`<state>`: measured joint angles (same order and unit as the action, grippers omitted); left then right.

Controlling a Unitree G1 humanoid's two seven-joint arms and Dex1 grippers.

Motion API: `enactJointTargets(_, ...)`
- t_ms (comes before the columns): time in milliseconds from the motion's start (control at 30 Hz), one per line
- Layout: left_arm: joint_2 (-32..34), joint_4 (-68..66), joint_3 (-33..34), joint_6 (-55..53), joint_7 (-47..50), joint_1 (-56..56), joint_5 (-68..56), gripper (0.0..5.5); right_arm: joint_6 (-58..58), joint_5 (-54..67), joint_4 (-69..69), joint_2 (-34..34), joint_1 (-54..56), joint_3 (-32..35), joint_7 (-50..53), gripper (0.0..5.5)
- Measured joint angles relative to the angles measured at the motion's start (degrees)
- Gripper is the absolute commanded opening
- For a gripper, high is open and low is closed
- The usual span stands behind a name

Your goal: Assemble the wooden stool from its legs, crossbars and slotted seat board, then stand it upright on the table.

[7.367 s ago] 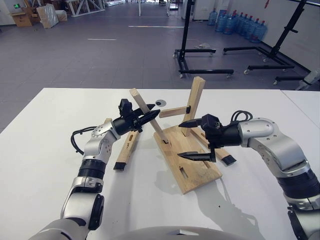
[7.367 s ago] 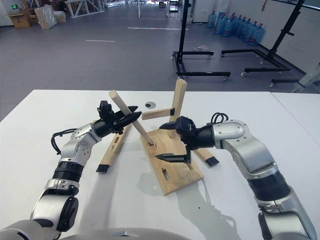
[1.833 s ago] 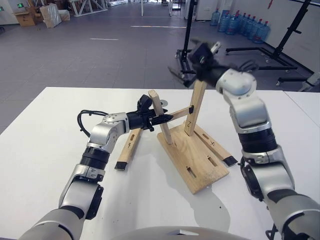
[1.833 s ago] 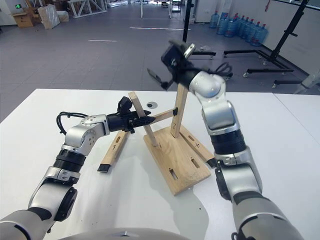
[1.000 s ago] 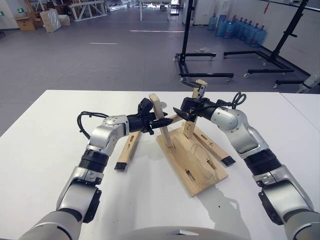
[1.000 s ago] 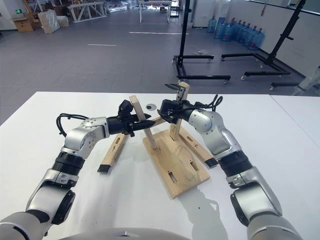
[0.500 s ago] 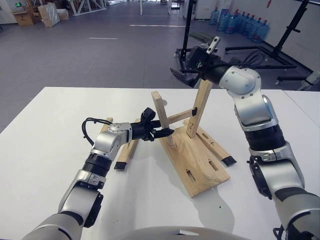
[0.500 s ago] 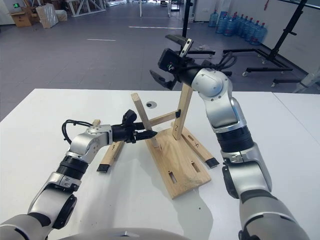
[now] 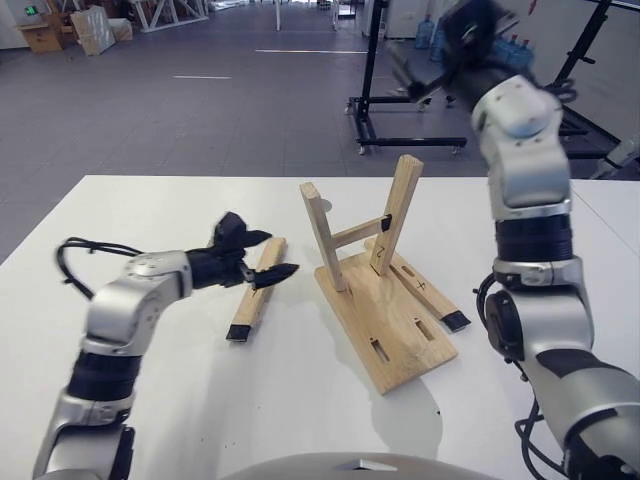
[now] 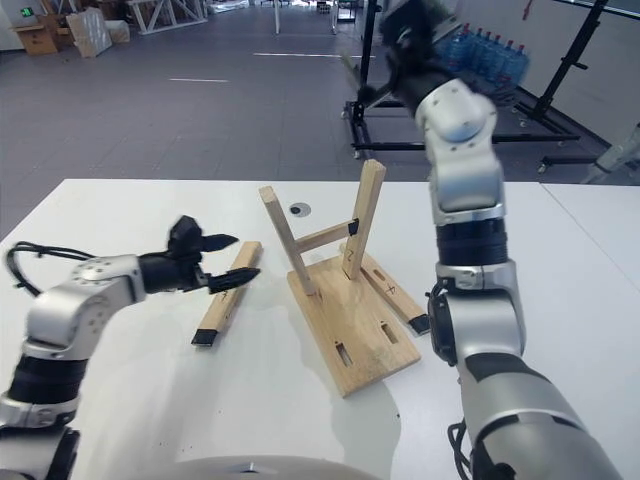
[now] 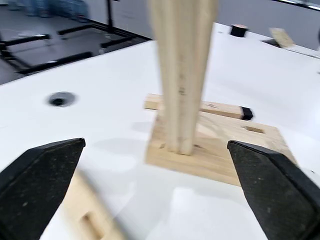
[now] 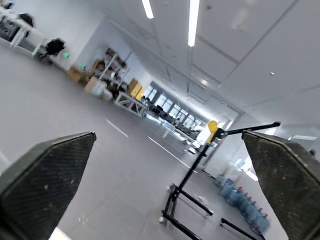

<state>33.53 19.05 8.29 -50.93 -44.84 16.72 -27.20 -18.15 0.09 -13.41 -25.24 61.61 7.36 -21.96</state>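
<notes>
The slotted seat board [image 9: 392, 325] lies flat on the white table. Two legs stand in it, a left leg [image 9: 322, 232] and a taller right leg [image 9: 398, 212], joined by a crossbar [image 9: 356, 235]. One loose leg [image 9: 256, 288] lies left of the board, and another [image 9: 428, 296] lies along its right side. My left gripper [image 9: 276, 253] hovers open over the loose left leg, its fingers [image 11: 42, 185] wide apart and holding nothing. The standing leg [image 11: 182, 75] is a short way ahead of it. My right gripper [image 10: 388, 48] is raised high above the stool, open, fingers [image 12: 45, 185] spread on air.
A round cable hole [image 10: 298, 210] sits in the table behind the stool. Black wheeled racks [image 9: 410, 105] stand on the floor beyond the far edge. A second table [image 9: 612, 205] adjoins on the right. Bare tabletop lies in front of the board.
My left gripper has drawn back leftward from the standing left leg to above the loose leg. My right arm has swung higher, away from the top of the right leg.
</notes>
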Motion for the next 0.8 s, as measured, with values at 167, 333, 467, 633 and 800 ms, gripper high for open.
enactJointTargets(167,0.2,5.0,16.5,-16.7,20.9,-1.0,5.1,5.39,-13.3,10.5,-0.3,-11.3,0.9,16.4,0.3,5.40)
enactJointTargets(333,-9.8,-6.3,7.8,-11.9,28.2,-3.9,9.9,5.39,-16.1,12.4,1.6,-9.1,-12.2,19.1,3.0,5.40)
enactJointTargets(467,-10.5,-20.3,2.8,1.4,27.6,-1.8,14.3,5.39,-16.0,13.4,1.8,-4.8,-14.0,16.5,4.7,5.40)
enactJointTargets(633,-9.3,-31.6,0.2,11.2,26.0,0.9,17.3,5.39,-15.9,14.6,3.5,-3.4,-16.1,15.6,5.9,5.40)
enactJointTargets(800,-10.2,-34.1,-0.7,13.9,25.5,1.2,17.4,4.91,-15.9,15.6,3.5,-2.7,-16.1,15.2,6.8,5.40)
